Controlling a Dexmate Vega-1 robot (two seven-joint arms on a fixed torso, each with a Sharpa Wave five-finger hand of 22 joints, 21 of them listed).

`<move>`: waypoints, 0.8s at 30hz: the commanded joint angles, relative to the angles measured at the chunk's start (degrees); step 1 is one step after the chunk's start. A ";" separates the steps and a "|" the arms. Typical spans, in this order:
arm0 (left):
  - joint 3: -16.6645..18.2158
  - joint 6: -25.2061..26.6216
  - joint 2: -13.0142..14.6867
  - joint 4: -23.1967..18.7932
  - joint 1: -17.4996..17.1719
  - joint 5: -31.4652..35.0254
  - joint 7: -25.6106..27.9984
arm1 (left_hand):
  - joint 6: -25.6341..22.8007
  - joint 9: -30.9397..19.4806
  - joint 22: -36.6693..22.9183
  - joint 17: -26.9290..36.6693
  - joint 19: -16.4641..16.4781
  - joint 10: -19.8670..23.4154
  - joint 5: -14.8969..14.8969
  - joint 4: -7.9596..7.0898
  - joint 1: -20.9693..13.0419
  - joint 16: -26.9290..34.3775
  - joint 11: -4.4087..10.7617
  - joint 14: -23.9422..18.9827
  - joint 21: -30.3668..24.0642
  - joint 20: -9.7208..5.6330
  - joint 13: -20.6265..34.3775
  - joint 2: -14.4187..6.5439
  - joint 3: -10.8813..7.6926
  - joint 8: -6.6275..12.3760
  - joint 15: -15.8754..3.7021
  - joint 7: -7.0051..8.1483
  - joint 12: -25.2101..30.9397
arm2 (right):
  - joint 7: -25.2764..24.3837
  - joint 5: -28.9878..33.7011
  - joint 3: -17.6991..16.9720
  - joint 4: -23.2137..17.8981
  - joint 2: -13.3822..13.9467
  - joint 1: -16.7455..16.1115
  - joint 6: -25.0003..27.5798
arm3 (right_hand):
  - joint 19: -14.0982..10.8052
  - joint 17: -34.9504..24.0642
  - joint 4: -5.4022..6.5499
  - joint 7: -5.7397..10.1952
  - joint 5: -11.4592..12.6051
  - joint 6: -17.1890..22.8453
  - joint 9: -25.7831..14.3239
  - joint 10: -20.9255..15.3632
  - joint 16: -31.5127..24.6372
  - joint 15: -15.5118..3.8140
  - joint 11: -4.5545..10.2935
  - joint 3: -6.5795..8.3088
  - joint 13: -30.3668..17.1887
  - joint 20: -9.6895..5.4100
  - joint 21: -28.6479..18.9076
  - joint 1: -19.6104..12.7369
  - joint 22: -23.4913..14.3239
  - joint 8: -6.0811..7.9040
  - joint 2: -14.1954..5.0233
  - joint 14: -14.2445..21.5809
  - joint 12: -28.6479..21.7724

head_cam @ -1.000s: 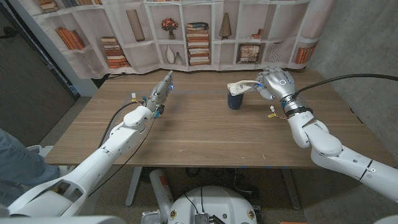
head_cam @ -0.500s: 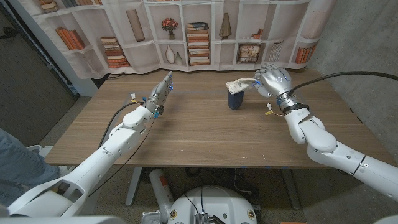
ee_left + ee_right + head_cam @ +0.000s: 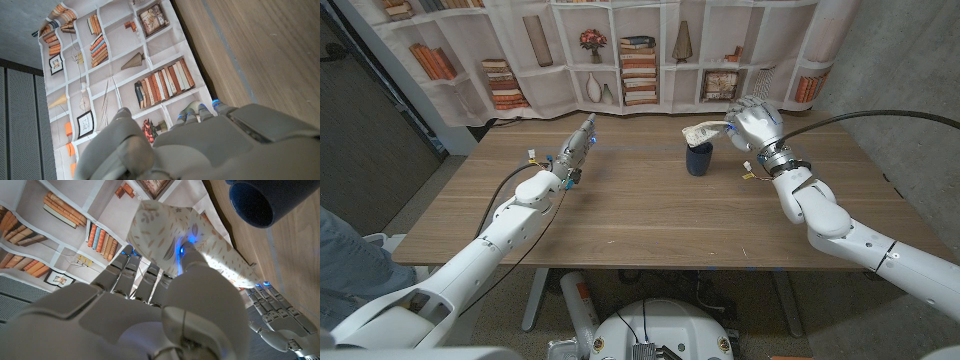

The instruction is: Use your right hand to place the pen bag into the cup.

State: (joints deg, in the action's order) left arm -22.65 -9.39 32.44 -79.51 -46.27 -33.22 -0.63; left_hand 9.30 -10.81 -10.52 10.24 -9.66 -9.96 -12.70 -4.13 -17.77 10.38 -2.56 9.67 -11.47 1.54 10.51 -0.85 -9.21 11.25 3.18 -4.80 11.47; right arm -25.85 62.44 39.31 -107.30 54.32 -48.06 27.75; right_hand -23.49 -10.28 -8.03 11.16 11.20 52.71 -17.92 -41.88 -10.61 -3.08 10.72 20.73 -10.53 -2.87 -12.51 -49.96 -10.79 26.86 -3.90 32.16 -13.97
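Pen bag held just above the cup, not yet in it.

From the head view I see my right robot hand (image 3: pixel 752 124) gripping the pen bag (image 3: pixel 703 130) over the dark cup (image 3: pixel 698 158) on the counter (image 3: pixel 650 215); my left robot hand (image 3: pixel 582 139) points away, its grip unclear. In the left wrist view its fingers (image 3: pixel 200 111) look straight. The right wrist view shows fingers (image 3: pixel 131 266) clamped on the bag, partly hiding it.

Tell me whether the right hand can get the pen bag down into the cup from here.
Probably yes: the right hand holds the pen bag just above the cup, whose open mouth looks unobstructed.
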 commanded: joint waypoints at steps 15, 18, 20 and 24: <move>0.19 0.06 0.17 -0.90 -1.06 -0.10 0.52 | -0.19 -0.06 -0.09 0.21 -7.78 -0.56 0.10 0.08 -0.80 0.39 0.10 4.51 -0.23 0.33 0.26 -0.02 0.33 0.15 -0.20 0.00 0.27 | 0.67 8.48 3.75 6.36 -0.71 4.86 1.54 | 0.00 -0.10 0.26 0.45 0.14 0.66 -0.41 -0.98 -0.21 -8.52 0.39 0.52 -0.20 -4.06 0.21 -0.45 -0.18 0.60 -0.61 1.09 0.26; 0.15 0.05 0.12 -0.84 -1.11 -0.14 0.45 | -0.17 -0.06 -0.09 0.21 -7.78 -0.56 0.10 0.07 -0.81 0.40 0.11 4.50 -0.24 0.35 0.26 -0.03 0.36 0.14 -0.22 0.02 0.27 | 1.30 9.56 4.24 6.77 -0.44 5.29 1.28 | 0.08 -0.10 0.28 0.44 0.12 0.73 -0.39 -1.03 -0.20 -8.55 0.43 0.56 -0.22 -4.12 0.23 -0.45 -0.19 0.64 -0.65 1.16 0.30; 0.13 -0.02 0.05 -0.73 -1.11 -0.23 0.30 | -0.18 -0.06 -0.09 0.21 -7.78 -0.55 0.10 0.07 -0.81 0.39 0.10 4.52 -0.24 0.33 0.26 -0.03 0.37 0.15 -0.24 0.01 0.27 | 2.30 10.54 4.64 6.98 -0.27 5.59 1.28 | 0.19 -0.10 0.29 0.45 0.11 0.69 -0.41 -1.08 -0.19 -8.56 0.40 0.59 -0.22 -4.15 0.27 -0.45 -0.19 0.66 -0.68 1.17 0.31; 0.10 -0.12 -0.13 -0.45 -1.07 -0.64 -0.26 | -0.19 -0.06 -0.09 0.21 -7.79 -0.57 0.11 0.07 -0.82 0.40 0.03 4.48 -0.23 0.36 0.26 -0.04 0.40 0.15 -0.21 0.02 0.27 | 2.34 12.12 5.29 7.90 -0.53 6.02 1.37 | 0.43 -0.12 0.35 0.72 0.09 0.58 -0.44 -0.95 -0.19 -8.60 0.53 0.62 -0.25 -4.08 0.35 -0.39 -0.20 0.67 -0.75 1.21 0.43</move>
State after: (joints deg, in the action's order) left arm -22.43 -9.43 32.63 -80.21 -47.23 -33.39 -0.35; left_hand 9.30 -10.80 -10.52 10.24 -9.66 -9.96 -12.70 -3.95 -17.99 10.38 -2.56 9.67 -11.47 1.54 10.51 -1.07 -8.91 11.25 3.18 -4.80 11.47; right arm -25.20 70.70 42.97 -101.36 53.54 -43.53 29.14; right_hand -23.27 -10.27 -7.72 11.16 10.93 52.71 -18.25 -42.40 -10.61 -3.08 11.24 21.04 -10.52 -2.64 -12.28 -50.15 -10.79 27.11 -4.06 32.77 -13.74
